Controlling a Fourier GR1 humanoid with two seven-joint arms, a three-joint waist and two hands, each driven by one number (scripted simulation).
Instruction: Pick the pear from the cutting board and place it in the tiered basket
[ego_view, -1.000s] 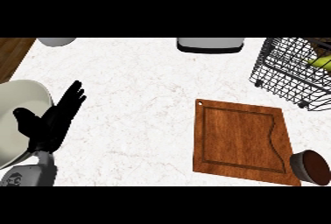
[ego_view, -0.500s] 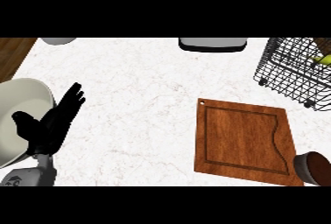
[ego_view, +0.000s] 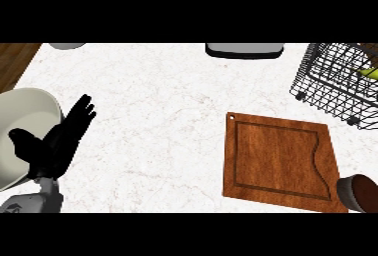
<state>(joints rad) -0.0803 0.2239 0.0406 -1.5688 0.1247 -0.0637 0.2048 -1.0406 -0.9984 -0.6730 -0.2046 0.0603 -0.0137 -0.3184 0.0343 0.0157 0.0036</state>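
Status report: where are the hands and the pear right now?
Left hand open, resting at left by pale bowl. Right hand out of view. Brown wooden cutting board bare; yellow-green pear in black wire basket. Nothing in the way.

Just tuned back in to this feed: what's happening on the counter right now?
Nothing is being handled. The left robot hand rests open at the view's left beside a white bowl. The cutting board lies bare, and something yellow-green, likely the pear, sits in the wire basket at upper right. The right robot hand is out of view.
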